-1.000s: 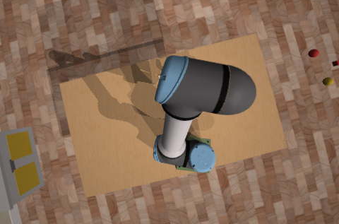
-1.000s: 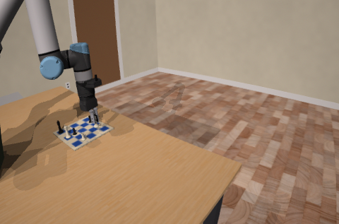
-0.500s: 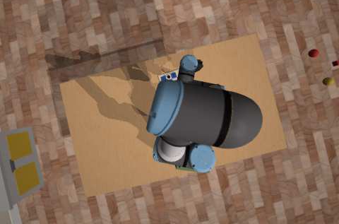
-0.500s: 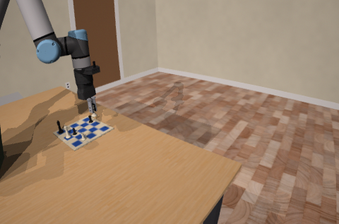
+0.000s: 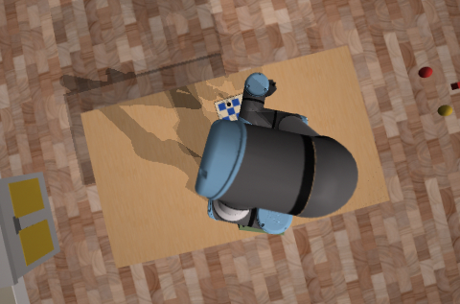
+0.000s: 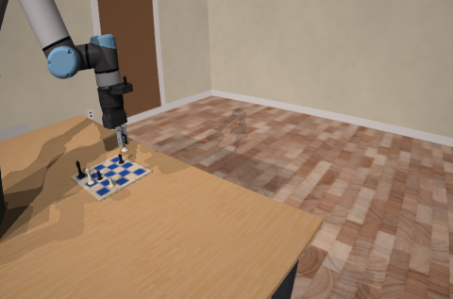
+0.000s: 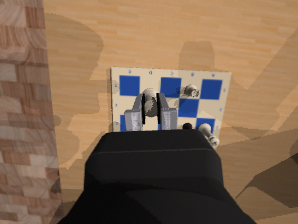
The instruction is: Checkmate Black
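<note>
A single robot arm, with dark grey and black joints and blue caps, reaches in from the left of the exterior view, its long grey forearm (image 6: 38, 4) slanting down to the wrist (image 6: 108, 59) (image 5: 256, 95). Below that, the black gripper (image 6: 124, 144) (image 7: 150, 102) hangs nearly straight down, fingertips lowest. Its two slim grey fingers stand opposite each other, partly closed around a small pale piece, with dark pads on their inner faces.
</note>
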`<action>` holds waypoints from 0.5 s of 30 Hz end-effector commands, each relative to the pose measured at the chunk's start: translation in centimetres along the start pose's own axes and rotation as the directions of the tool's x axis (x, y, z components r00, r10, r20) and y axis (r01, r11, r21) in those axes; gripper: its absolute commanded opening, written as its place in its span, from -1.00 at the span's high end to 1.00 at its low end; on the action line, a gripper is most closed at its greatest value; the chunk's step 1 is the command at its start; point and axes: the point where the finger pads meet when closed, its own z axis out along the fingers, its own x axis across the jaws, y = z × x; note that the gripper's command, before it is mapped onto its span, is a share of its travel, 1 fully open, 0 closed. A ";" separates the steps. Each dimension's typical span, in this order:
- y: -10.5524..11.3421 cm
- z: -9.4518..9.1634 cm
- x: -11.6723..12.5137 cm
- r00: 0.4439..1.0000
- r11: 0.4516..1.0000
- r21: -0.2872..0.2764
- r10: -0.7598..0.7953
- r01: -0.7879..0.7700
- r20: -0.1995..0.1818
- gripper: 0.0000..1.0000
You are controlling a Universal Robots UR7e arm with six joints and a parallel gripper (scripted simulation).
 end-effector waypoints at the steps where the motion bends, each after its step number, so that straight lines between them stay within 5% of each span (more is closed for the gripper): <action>1: 0.0 -0.1 0.0 1.000 1.000 0.000 0.000 0.000 0.001 1.00; 8: 1.1 0.0 -0.3 0.999 0.999 0.000 -0.050 0.050 0.000 1.00; 15: 8.2 0.1 -1.4 0.930 0.930 -0.002 -0.368 0.368 -0.002 1.00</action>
